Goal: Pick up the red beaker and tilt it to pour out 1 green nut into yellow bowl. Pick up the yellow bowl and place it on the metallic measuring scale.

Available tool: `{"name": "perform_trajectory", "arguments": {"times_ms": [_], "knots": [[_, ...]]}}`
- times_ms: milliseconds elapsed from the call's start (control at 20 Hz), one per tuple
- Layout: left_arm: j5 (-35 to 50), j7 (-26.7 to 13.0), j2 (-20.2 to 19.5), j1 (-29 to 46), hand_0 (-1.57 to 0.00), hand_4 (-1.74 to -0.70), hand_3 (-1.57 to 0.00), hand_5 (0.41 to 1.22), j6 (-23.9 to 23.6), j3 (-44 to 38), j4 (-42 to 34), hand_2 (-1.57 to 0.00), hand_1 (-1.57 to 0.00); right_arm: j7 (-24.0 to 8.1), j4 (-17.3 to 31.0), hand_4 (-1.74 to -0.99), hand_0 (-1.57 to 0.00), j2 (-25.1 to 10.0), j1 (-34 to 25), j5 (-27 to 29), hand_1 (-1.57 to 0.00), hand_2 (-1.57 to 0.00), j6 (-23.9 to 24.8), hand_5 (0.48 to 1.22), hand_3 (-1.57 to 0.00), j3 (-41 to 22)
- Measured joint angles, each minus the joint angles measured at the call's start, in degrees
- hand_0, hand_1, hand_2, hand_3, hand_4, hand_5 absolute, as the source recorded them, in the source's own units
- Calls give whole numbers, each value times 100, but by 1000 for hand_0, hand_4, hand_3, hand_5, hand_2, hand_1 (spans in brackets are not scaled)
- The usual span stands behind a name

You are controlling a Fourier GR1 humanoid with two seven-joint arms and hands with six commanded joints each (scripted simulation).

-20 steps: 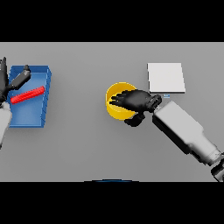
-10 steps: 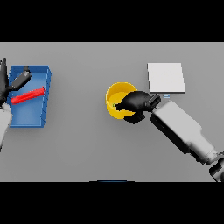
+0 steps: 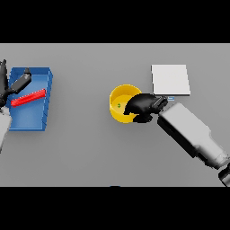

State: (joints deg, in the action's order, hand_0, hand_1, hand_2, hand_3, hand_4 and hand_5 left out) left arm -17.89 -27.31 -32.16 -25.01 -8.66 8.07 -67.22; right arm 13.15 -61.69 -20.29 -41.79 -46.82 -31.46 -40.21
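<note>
The yellow bowl (image 3: 120, 102) stands at the table's middle with a small green nut (image 3: 119, 105) inside it. My right hand (image 3: 143, 107) sits at the bowl's right rim with its fingers curled over that rim. The metallic measuring scale (image 3: 170, 79), a pale square plate, lies just behind and to the right of the hand. At the far left the red beaker (image 3: 28, 98) lies on its side in a blue tray (image 3: 31, 123). My left hand (image 3: 5, 83) hovers at the tray's left edge with fingers spread, one finger (image 3: 20, 82) reaching over the tray above the beaker.
The blue tray has raised walls around the beaker. Bare grey table spans the stretch between tray and bowl. My right forearm (image 3: 191, 134) crosses the table's lower right.
My right hand has drawn back from over the bowl to its right rim and curled its fingers there, uncovering the bowl's inside. The bowl, beaker and left hand have stayed in place.
</note>
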Motion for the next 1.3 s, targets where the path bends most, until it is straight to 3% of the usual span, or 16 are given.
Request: {"name": "perform_trajectory", "arguments": {"times_ms": [200, 350, 500, 650, 750, 900, 1050, 1300], "knots": [[-16, -82, -38, 13, 1, -729, 1, 690, 50, 29, -134, 1, 1, -74, -261, -1731, -1546, -143, -63, 46, -1545, -1356, -76, 1214, -1336, 41], [-17, -21, -42, -43, 1, -735, 1, 690, 20, 2, -52, 1, 1, -410, -595, -1736, -1558, -212, -40, 143, -1558, -1404, -254, 1217, -1266, 205], [-31, -90, -22, -70, 1, -738, 1, 696, 15, 19, -81, 1, 1, -532, -886, -1738, -1564, -370, -116, 204, -1564, -1414, -423, 1219, -1257, 369], [-10, -5, -70, -72, 1, -736, 1, 697, 55, -6, -35, 1, 1, -719, -991, -1740, -1568, -498, -248, 239, -1568, -1436, -417, 1220, -1266, 590], [38, 52, -54, -27, 1, -746, 1, 697, 21, -41, -96, 1, 1, -721, -1005, -1740, -1569, -494, -241, 298, -1569, -1439, -385, 1220, -1376, 680], [-38, -134, -26, -20, 1, -742, 1, 704, -2, 21, -156, 1, 1, -909, -1066, -1741, -1570, -584, -252, 408, -1570, -1482, -453, 1220, -1283, 912], [-61, -133, -63, -16, 1, -744, 1, 710, -2, 12, -137, 1, 1, -972, -881, -1741, -1570, -785, -337, 353, -1570, -1516, -230, 1221, -1227, 1134], [20, -171, -105, -11, 1, -737, 1, 699, 80, -44, -200, 1, 1, -686, -72, -1741, -1571, -1079, -492, 211, -1571, -1508, 357, 1221, -1186, 1438]]}}
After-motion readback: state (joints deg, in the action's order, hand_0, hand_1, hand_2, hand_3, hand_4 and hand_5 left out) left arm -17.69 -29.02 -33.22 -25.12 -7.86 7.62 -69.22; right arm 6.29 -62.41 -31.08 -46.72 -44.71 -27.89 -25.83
